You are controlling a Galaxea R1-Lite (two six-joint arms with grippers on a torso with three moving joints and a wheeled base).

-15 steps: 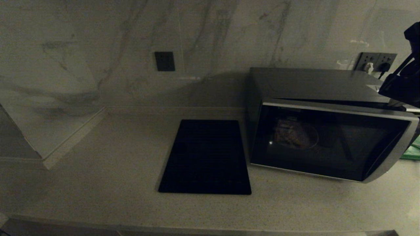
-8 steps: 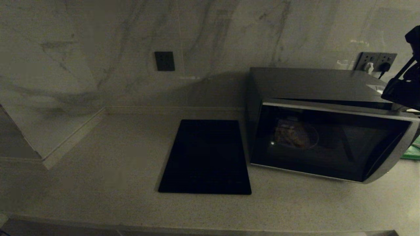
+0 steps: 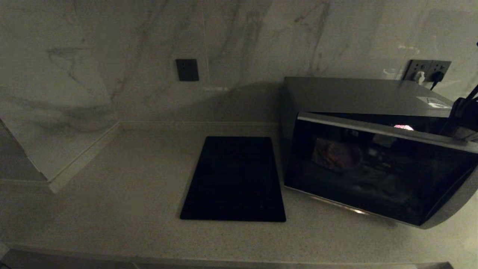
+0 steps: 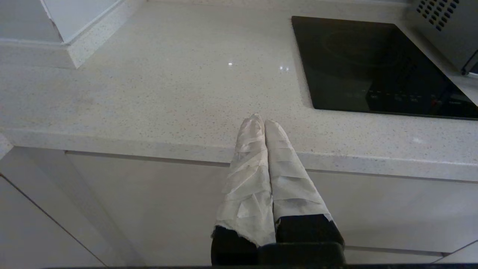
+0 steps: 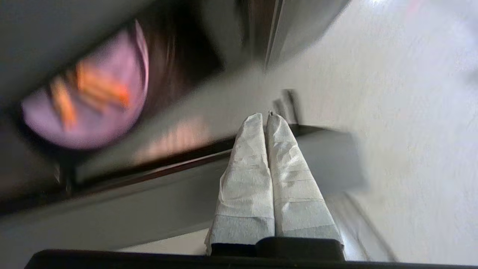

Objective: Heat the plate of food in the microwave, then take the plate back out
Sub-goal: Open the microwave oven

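Observation:
The dark grey microwave [image 3: 358, 93] stands at the right of the counter, its black glass door [image 3: 373, 175] swung partly open toward the front. The lilac plate of food [image 5: 86, 101] with orange sticks sits inside, and shows dimly through the glass as the plate [image 3: 334, 155]. My right gripper [image 5: 263, 116] is shut with nothing in it, its tips at the door's inner edge by the opening. Only the right arm [image 3: 463, 112] shows in the head view, behind the door's top right corner. My left gripper [image 4: 260, 120] is shut and empty, parked over the counter's front edge.
A flat black slab [image 3: 233, 179] lies in the counter just left of the microwave. A wall socket [image 3: 427, 71] with a plug sits behind the microwave, and a dark wall plate [image 3: 187, 70] is on the marble wall. The counter steps up at the far left.
The microwave door has swung further open toward the front. My right arm has moved down and right, mostly leaving the head view. A pink glimpse now shows in the gap above the door.

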